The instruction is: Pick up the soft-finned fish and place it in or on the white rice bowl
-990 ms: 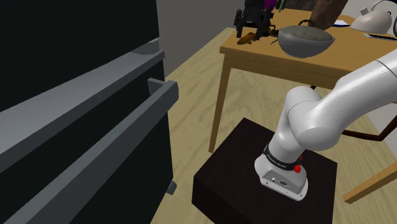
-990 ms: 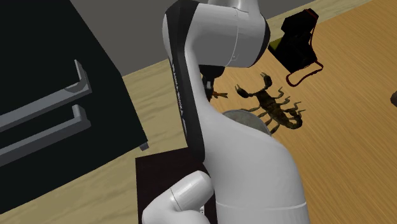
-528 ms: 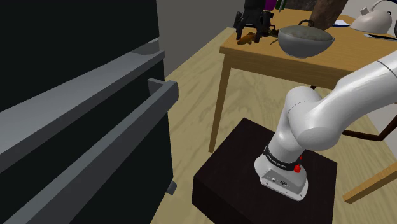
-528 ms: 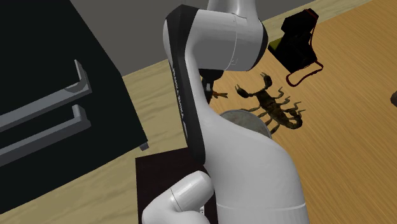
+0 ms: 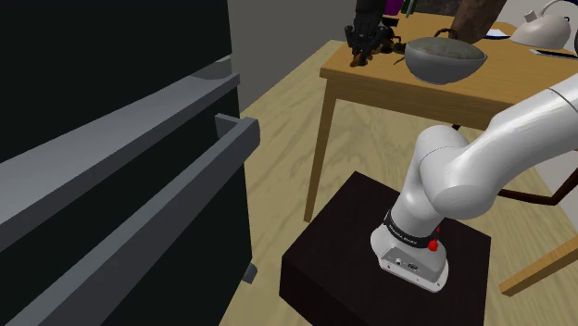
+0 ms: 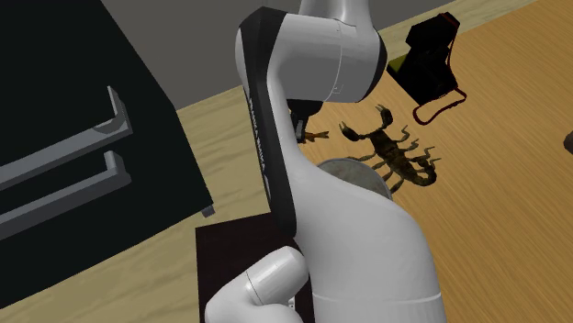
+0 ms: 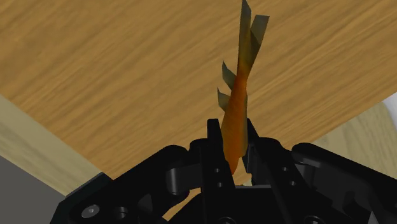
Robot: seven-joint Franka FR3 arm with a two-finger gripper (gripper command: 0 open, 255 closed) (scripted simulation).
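gripper point(image 7: 234, 147) fingers are seen clamped on one end of the orange fish point(image 7: 238, 105), so its finned tail is left free, pointing toward the wooden table point(image 7: 127, 70). the grasp is made close to the table's corner, with the edge and the floor just beyond. the grey bowl point(image 5: 446, 57) is set near, on the same top, toward the shoulder view's right. room for a short carry is judged enough, provided the bowl's rim is cleared and the brown scorpion point(image 6: 397, 150) beside it is avoided.
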